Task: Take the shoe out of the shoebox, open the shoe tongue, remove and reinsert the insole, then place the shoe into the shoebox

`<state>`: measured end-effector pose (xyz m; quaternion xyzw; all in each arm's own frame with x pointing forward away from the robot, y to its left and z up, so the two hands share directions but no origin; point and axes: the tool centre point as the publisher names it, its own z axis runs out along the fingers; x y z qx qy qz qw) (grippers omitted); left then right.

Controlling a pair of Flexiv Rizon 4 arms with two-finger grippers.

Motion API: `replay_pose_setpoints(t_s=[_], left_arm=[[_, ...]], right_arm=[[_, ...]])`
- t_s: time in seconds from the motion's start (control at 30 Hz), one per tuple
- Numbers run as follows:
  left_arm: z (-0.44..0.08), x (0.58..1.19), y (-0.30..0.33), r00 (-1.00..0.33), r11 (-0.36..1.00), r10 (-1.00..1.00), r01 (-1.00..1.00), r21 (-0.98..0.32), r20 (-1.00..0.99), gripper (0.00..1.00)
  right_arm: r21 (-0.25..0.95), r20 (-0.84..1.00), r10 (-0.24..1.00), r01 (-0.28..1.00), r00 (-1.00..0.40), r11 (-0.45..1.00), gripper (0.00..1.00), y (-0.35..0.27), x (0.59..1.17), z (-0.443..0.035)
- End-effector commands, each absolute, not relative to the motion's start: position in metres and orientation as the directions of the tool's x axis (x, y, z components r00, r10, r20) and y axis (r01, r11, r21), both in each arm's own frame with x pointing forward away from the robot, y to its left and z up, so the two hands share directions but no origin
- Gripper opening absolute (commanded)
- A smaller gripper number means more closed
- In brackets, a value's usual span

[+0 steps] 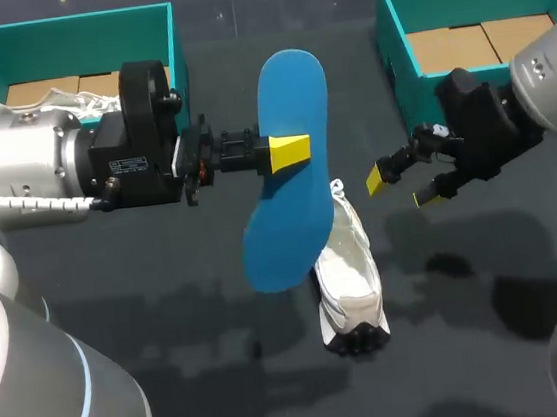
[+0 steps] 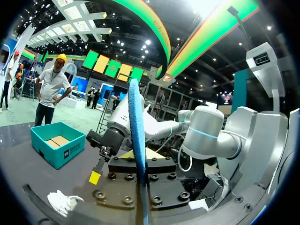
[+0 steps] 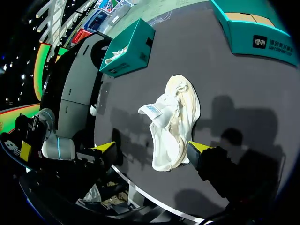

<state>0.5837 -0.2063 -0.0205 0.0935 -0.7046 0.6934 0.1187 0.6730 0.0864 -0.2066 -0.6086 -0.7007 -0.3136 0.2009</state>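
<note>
Blue insole (image 1: 280, 238) held clear of the table (image 1: 495, 345), pinched mid-length in left gripper (image 1: 288, 152), jaws narrow on it. White shoe (image 1: 351, 271) lies at insole's 5 o'clock. Right gripper (image 1: 402, 188) at shoe's 2 o'clock, jaws wide, empty. Risks: single thin pinch may let insole pivot or slip; unheld shoe may skid at reinsertion.

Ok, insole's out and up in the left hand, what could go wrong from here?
The left hand grips the blue insole at one spot mid-length, so the long piece could twist or slip going back in. The white shoe lies loose on the table. The right hand is open beside it, not holding it, so the insole may just shove it. Its upper looks slumped, which could block the opening.
</note>
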Motion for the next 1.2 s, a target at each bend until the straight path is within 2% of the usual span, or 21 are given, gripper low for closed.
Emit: replay_pose_setpoints(t_s=[0.03,0.17,0.23,0.3,0.63,0.87,0.97,1.2], left_arm=[[-0.025,0.583,-0.212,-0.986,-0.003,0.060,-0.158,-0.987,0.157,0.00],[-0.031,0.590,-0.215,-0.995,-0.021,0.085,0.046,-0.999,-0.048,0.00],[-0.034,0.596,-0.214,-0.982,-0.047,0.090,0.163,-0.986,-0.166,0.00],[-0.043,0.608,-0.213,-0.967,-0.027,0.059,0.246,-0.969,-0.247,0.00],[-0.043,0.608,-0.213,-0.967,-0.027,0.059,0.246,-0.969,-0.247,0.00],[-0.061,0.618,-0.216,-0.843,0.056,0.062,0.537,-0.842,-0.534,0.00],[-0.072,0.627,-0.213,-0.753,0.025,0.018,0.658,-0.753,-0.658,0.00],[-0.080,0.637,-0.210,-0.722,-0.007,-0.016,0.691,-0.722,-0.691,0.00]], right_arm=[[0.172,0.748,0.644,0.984,-0.159,0.044,1.00,0.075,0.672,-0.198],[0.155,0.798,0.586,0.988,-0.140,0.025,1.00,0.073,0.670,-0.191],[0.146,0.845,0.515,0.989,-0.144,0.036,1.00,0.073,0.670,-0.190],[0.146,0.845,0.515,0.989,-0.144,0.036,1.00,0.073,0.670,-0.190],[0.133,0.855,0.501,0.990,-0.134,0.038,1.00,0.073,0.672,-0.190],[0.094,0.922,0.375,0.995,-0.093,0.017,1.00,0.068,0.685,-0.173],[0.069,0.946,0.317,0.998,-0.066,0.002,1.00,0.062,0.689,-0.165],[0.059,0.955,0.293,0.998,-0.051,-0.018,1.00,0.060,0.691,-0.157]])
